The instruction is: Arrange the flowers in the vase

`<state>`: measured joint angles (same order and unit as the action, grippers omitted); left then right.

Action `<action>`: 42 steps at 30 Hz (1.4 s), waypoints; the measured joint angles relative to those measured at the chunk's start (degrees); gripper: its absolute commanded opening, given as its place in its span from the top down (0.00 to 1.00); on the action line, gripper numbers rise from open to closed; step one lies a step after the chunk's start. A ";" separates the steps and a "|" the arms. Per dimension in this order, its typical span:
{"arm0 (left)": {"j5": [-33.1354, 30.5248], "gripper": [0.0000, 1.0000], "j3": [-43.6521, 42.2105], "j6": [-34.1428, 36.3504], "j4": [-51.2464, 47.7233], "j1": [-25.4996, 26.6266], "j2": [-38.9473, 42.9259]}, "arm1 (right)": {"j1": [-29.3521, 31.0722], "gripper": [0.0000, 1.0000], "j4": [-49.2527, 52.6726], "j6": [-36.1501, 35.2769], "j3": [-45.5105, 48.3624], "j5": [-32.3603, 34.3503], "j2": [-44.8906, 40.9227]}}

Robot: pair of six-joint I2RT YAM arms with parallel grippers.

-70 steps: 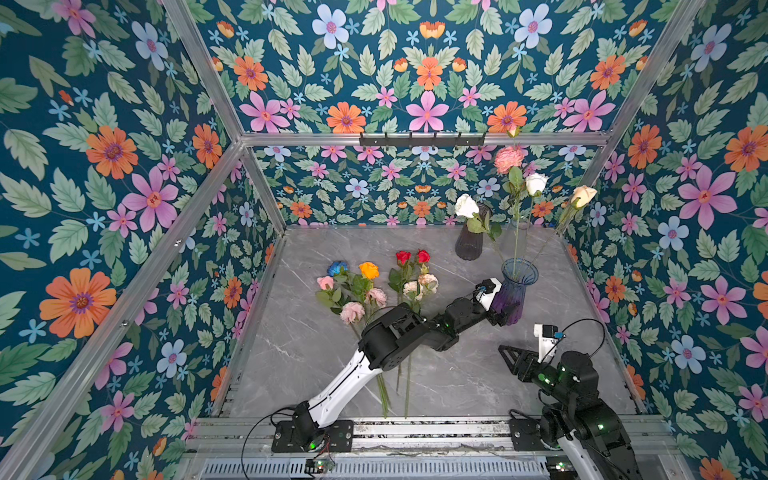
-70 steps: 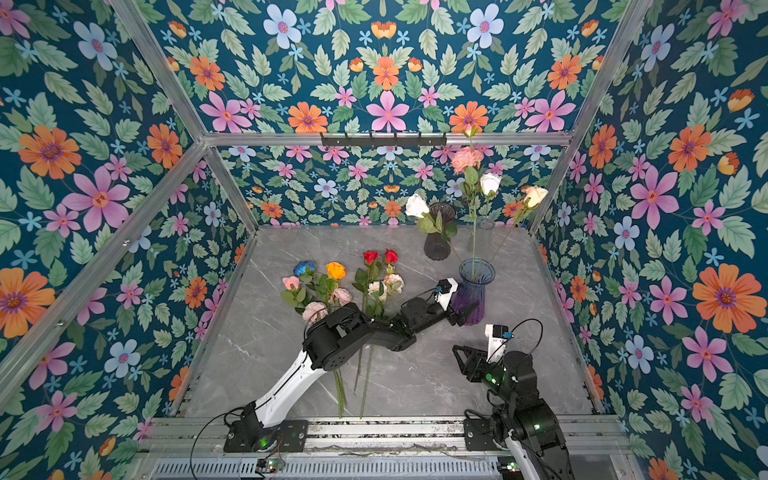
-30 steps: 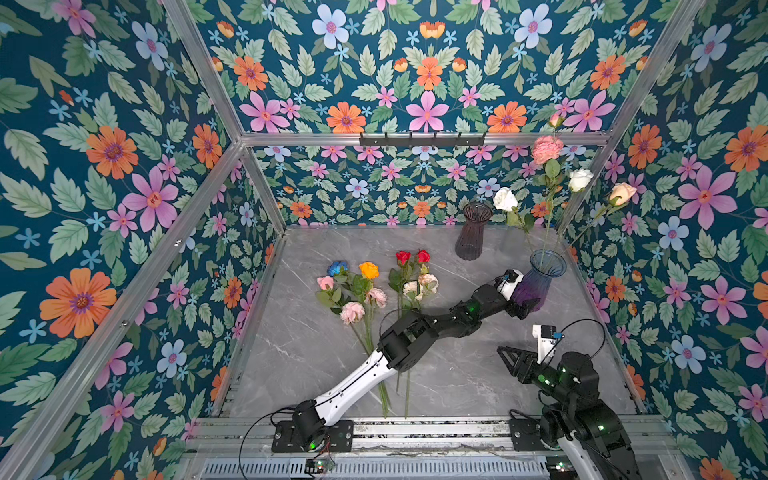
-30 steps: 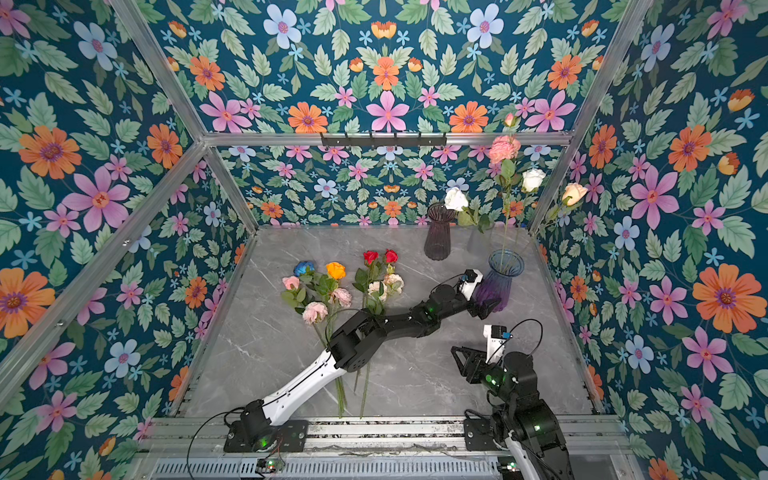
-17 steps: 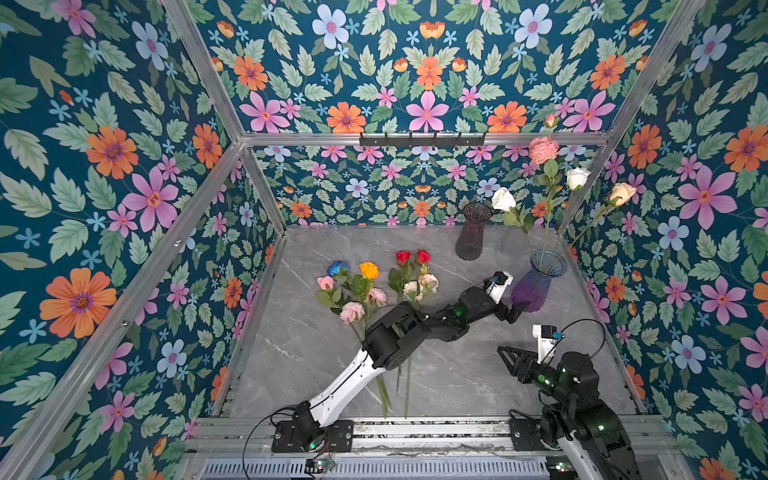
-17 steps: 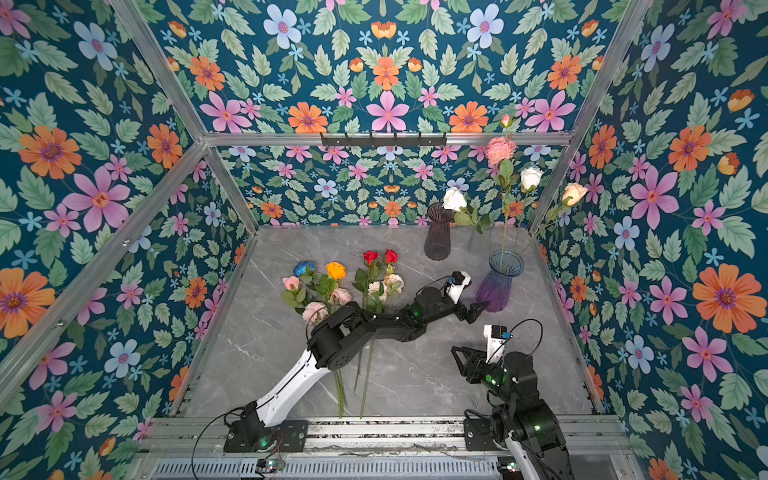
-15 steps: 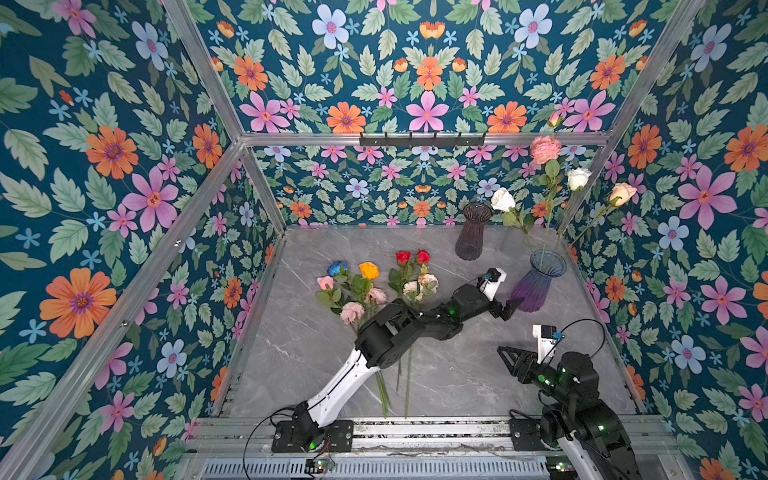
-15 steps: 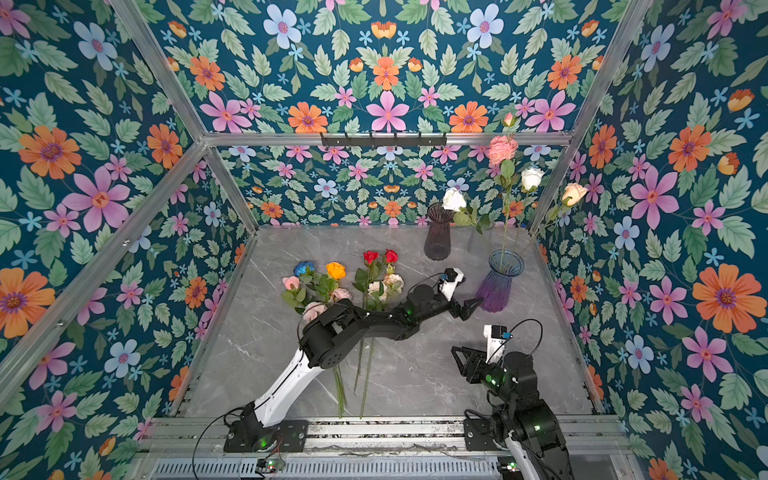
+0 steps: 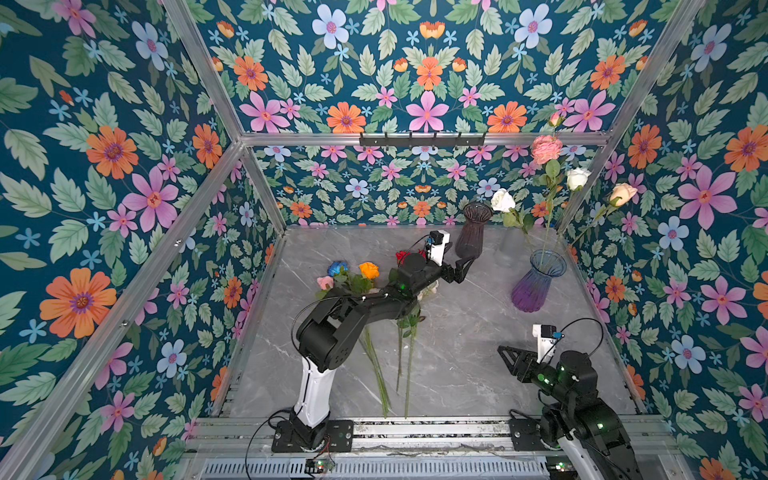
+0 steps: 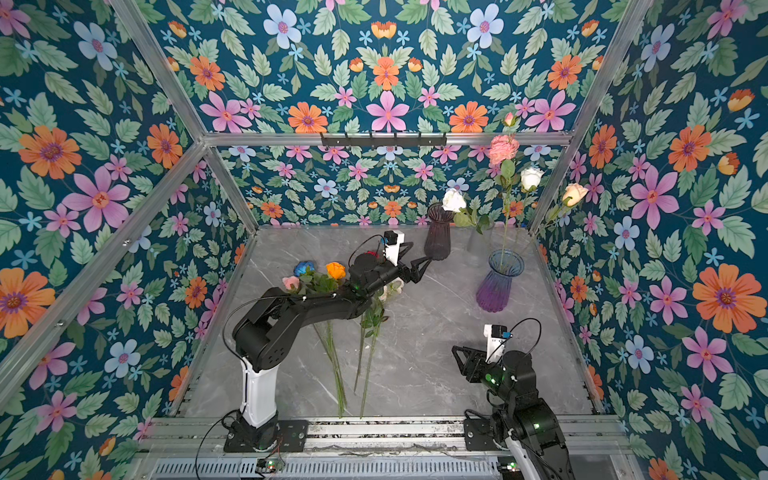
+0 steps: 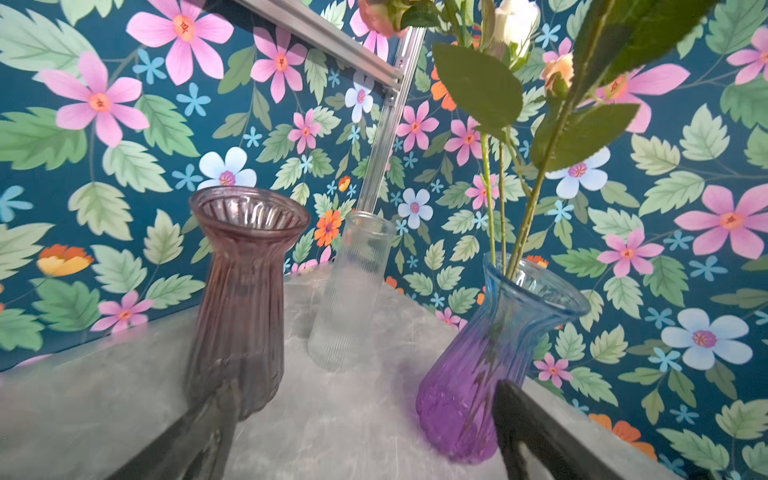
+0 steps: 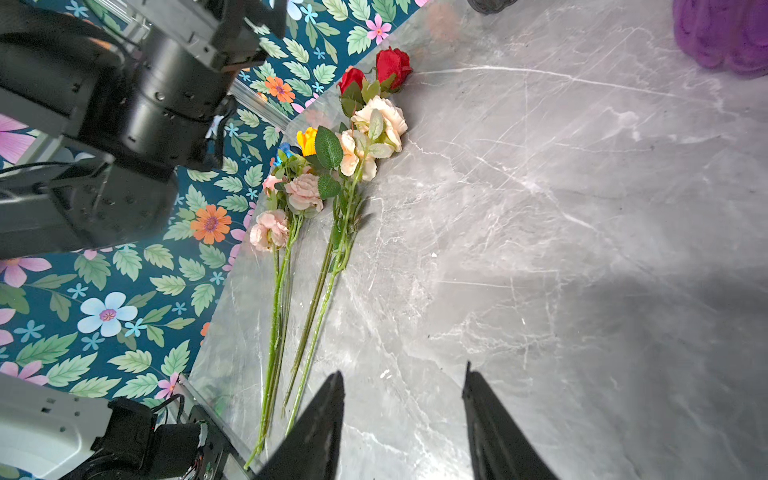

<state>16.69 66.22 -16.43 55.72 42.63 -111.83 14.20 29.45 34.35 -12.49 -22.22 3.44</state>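
Marble top (image 9: 457,353): pink, red, cream flowers (image 12: 376,120) lie flat; four stand in vase (image 9: 534,286), two o'clock. Left gripper (image 9: 464,270) wide, right gripper (image 12: 403,370) half-parted, both empty.

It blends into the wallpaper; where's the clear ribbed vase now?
In the left wrist view the clear ribbed vase stands at the back right of the table, between the brown vase and the purple vase, nearer the wall.

Left gripper (image 9: 464,269) is off the purple vase (image 9: 536,286), raised near the brown vase, jaws wide; vase and its flowers (image 9: 545,149) sit further right.
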 measured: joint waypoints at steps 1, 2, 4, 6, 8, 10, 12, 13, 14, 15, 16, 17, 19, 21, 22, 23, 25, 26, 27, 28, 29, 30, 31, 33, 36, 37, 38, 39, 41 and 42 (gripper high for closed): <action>0.07 0.00 -1.66 0.17 -0.33 0.04 1.57 | 0.00 0.52 -0.37 -0.02 0.00 0.04 1.49; 0.11 0.01 -2.97 0.35 -1.25 0.13 3.10 | 0.04 0.52 -0.52 -0.04 -0.15 0.02 3.10; -0.04 0.10 -2.60 0.70 -4.04 0.07 4.63 | 0.28 0.52 -1.22 -0.07 -0.48 0.00 6.40; -0.74 0.20 2.71 0.74 -10.43 -0.55 4.04 | 0.50 0.52 -2.14 -0.13 -0.79 0.02 8.66; -1.44 0.20 10.67 0.63 -17.31 -1.20 1.77 | 0.68 0.52 -2.60 -0.22 -0.83 0.00 8.85; -1.79 0.16 18.60 0.07 -23.56 -1.79 -1.09 | 0.76 0.52 -2.58 -0.20 -0.83 0.09 7.74; -2.01 0.15 25.53 -0.87 -29.44 -2.32 -4.13 | 0.81 0.52 -2.49 -0.20 -0.68 0.48 5.38; -2.36 0.16 27.98 -1.79 -31.85 -2.51 -5.33 | 0.81 0.52 -2.43 -0.20 -0.59 0.66 4.48; -2.86 0.16 31.91 -2.25 -35.45 -2.84 -7.26 | 0.81 0.52 -2.19 -0.17 -0.48 1.07 3.41; -3.34 0.16 36.09 -3.52 -38.75 -3.15 -9.33 | 0.81 0.52 -2.10 -0.13 -0.39 1.46 2.64; -3.32 0.16 39.34 -4.48 -41.09 -3.39 -10.99 | 0.83 0.51 -2.05 -0.07 -0.37 1.44 2.19; -3.63 0.16 43.06 -5.70 -43.80 -3.76 -12.81 | 0.85 0.52 -1.97 -0.02 -0.33 1.44 1.88; -3.54 0.17 48.57 -8.50 -47.06 -4.66 -15.65 | 0.96 0.51 -1.81 -0.02 -0.31 1.49 1.79; -2.91 0.19 50.47 -11.30 -47.60 -5.40 -17.09 | 0.96 0.52 -1.68 -0.02 -0.31 1.51 1.92; -2.08 0.20 50.18 -12.85 -47.52 -5.90 -17.29 | 0.96 0.51 -1.70 -0.02 -0.31 1.55 2.16; -1.40 0.19 48.70 -14.25 -46.99 -6.23 -16.96 | 0.98 0.51 -1.75 -0.02 -0.31 1.66 2.58; -0.37 0.18 41.79 -15.80 -44.48 -6.54 -14.08 | 1.01 0.52 -2.25 -0.04 -0.39 1.70 5.01; -0.17 0.17 36.52 -16.57 -42.69 -6.51 -11.45 | 1.01 0.52 -2.97 -0.04 -0.55 1.75 7.15; 0.09 0.17 30.23 -16.57 -40.65 -6.43 -8.17 | 1.03 0.52 -4.33 -0.02 -0.79 1.81 10.36; 0.11 0.16 24.06 -16.50 -38.18 -6.40 -4.68 | 1.18 0.53 -5.90 0.00 -1.16 1.81 13.62; 0.07 0.16 17.14 -16.46 -36.02 -6.34 -0.33 | 1.79 0.53 -8.00 0.07 -2.12 1.97 18.69; 0.31 0.16 10.62 -16.06 -33.88 -6.32 3.96 | 3.02 0.53 -10.25 0.15 -3.63 2.10 24.00; 0.17 0.16 4.15 -15.47 -30.27 -6.36 8.17 | 5.03 0.53 -11.17 -0.13 -5.92 3.23 29.20; -0.48 0.15 -9.25 -14.14 -25.20 -6.45 17.68 | 12.61 0.52 -13.20 -2.16 -14.93 7.30 42.51; -2.14 0.16 -24.46 -12.57 -19.65 -6.49 28.92 | 21.35 0.53 -14.69 -6.40 -31.43 13.79 60.37; -2.25 0.16 -28.70 -12.04 -18.80 -6.47 32.35 | 22.56 0.53 -14.47 -7.02 -36.61 15.87 65.33; -2.67 0.15 -32.72 -11.85 -18.25 -6.47 35.87 | 23.47 0.53 -14.64 -7.98 -42.49 18.49 71.17; -3.48 0.16 -36.57 -11.67 -17.49 -6.34 39.30 | 23.85 0.53 -14.08 -8.68 -47.30 20.96 75.93; -4.55 0.16 -42.77 -11.69 -16.81 -6.34 45.46 | 24.11 0.53 -11.63 -9.84 -56.02 25.49 84.11; -5.29 0.15 -46.03 -11.76 -16.65 -6.36 49.00 | 24.00 0.54 -10.05 -10.67 -60.43 27.43 88.11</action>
<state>11.40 20.18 -28.18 39.07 36.27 -62.83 38.20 19.40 23.68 -72.93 5.21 91.55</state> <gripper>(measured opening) 0.845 0.472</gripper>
